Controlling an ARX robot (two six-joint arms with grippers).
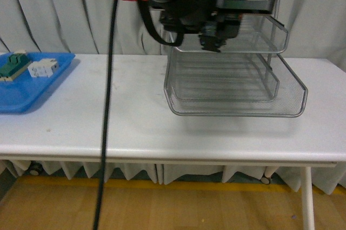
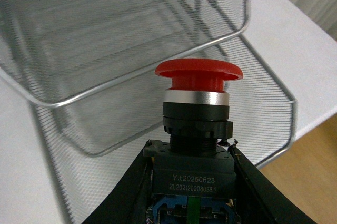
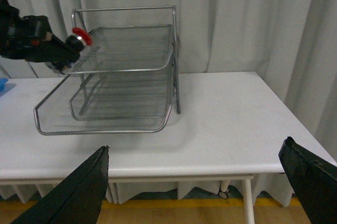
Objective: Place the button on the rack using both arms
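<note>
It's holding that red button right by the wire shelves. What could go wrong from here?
The left gripper pinches the button only by its lower body, with the cap near the top rim of the rack; a bump could twist it loose. The right gripper is open and well away, so a nudged rack might slide.

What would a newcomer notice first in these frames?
The red-capped button, clamped in the left gripper, hangs at the front rim of the top tier of the silver rack. The rack stands on the white table, with a blue tray of small parts at its far left.
</note>
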